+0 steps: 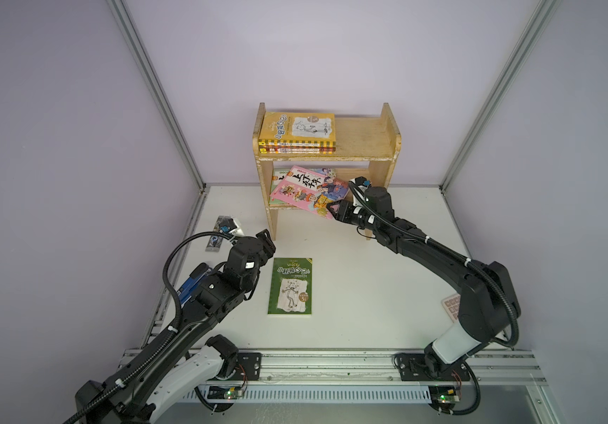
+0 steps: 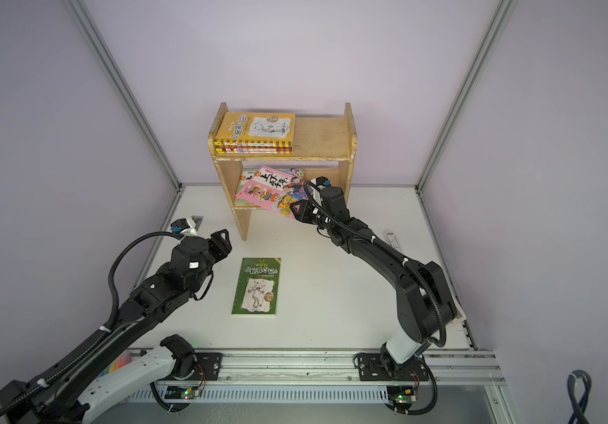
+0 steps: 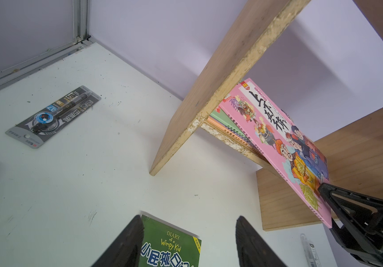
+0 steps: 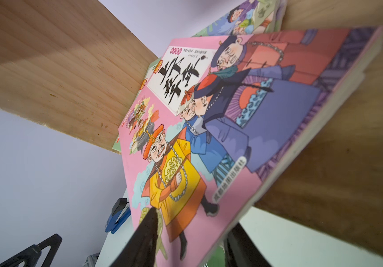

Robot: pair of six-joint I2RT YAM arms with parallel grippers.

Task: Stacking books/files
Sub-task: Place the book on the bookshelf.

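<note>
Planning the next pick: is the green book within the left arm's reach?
Probably yes: the green book lies flat on open table beside the open left gripper, with nothing between them.

You're looking at pale lilac walls point(image 1: 331, 55), joined by aluminium posts point(image 1: 155, 91) at the back corners. The white tabletop point(image 1: 368, 293) carries a two-tier wooden shelf point(image 1: 361, 139) against the back wall, and a metal rail point(image 1: 331, 363) runs along its near edge.
</note>
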